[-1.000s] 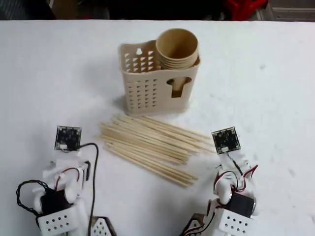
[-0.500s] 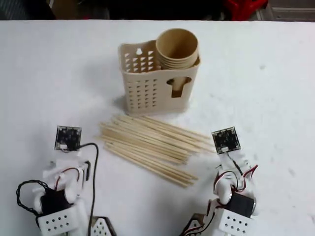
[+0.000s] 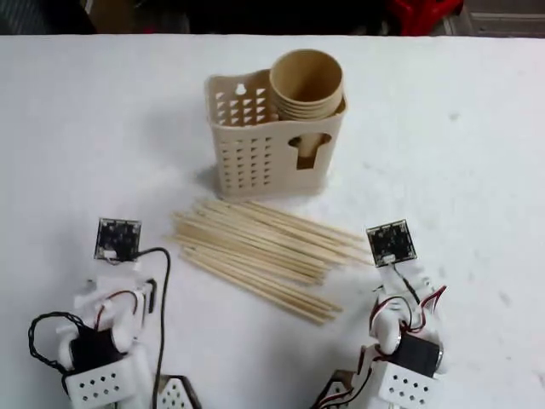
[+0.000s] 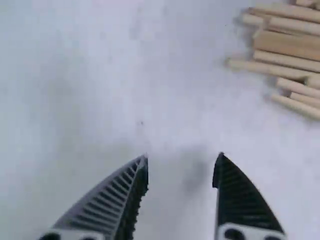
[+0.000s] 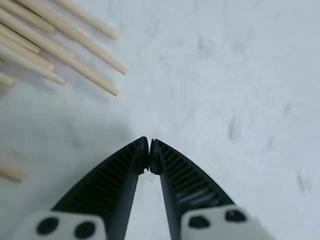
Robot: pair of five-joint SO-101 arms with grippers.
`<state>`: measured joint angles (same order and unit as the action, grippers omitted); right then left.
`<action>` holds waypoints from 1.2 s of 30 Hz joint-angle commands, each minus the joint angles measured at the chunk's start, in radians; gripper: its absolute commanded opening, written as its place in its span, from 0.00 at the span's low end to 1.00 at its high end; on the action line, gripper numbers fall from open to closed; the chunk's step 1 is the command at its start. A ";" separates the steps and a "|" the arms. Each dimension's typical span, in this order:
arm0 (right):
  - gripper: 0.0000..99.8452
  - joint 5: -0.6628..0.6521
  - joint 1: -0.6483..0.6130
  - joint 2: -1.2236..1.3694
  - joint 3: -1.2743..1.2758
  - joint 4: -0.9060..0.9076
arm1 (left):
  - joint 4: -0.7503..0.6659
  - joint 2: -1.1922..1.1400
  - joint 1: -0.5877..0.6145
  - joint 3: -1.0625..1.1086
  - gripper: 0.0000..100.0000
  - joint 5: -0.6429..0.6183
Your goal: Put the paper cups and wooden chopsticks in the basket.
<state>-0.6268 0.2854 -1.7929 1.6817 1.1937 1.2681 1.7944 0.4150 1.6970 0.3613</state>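
A beige perforated basket (image 3: 255, 153) stands upright at the middle back of the white table. A stack of tan paper cups (image 3: 307, 83) sits inside its right side. A pile of wooden chopsticks (image 3: 260, 253) lies flat on the table in front of the basket. Both arms rest at the near edge. My left gripper (image 4: 181, 159) is open over bare table, with chopstick ends (image 4: 280, 57) a short way off. My right gripper (image 5: 149, 143) is shut and empty, with chopstick ends (image 5: 60, 47) close by.
The left arm (image 3: 106, 324) and right arm (image 3: 400, 332) sit at the near corners, each with a small black board on top. A black cable (image 3: 162, 307) loops beside the left arm. The white table (image 3: 451, 170) lies bare around the basket.
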 commanded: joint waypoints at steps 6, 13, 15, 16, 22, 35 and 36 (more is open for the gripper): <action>0.02 -0.003 -0.010 -0.004 0.009 -0.010 | 0.002 0.005 0.007 -0.003 0.22 0.005; 0.02 -0.003 -0.016 -0.004 0.009 -0.010 | 0.002 0.005 0.007 -0.003 0.22 0.005; 0.02 -0.003 -0.035 -0.005 0.009 -0.010 | 0.002 0.005 0.007 -0.003 0.22 0.005; 0.02 -0.002 -0.045 -0.005 0.009 -0.010 | 0.002 0.005 0.007 -0.003 0.22 0.005; 0.02 -0.011 -0.062 -0.008 0.009 -0.004 | 0.002 0.005 0.007 -0.003 0.22 0.005; 0.02 -0.011 -0.074 0.001 -0.253 -0.058 | 0.002 0.005 0.007 -0.003 0.22 0.005; 0.02 -0.011 -0.079 0.002 -0.307 -0.027 | 0.002 0.005 0.007 -0.003 0.22 0.005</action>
<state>-0.6268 0.2133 -1.7929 1.5374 1.1017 1.2681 1.7944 0.4150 1.6970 0.3613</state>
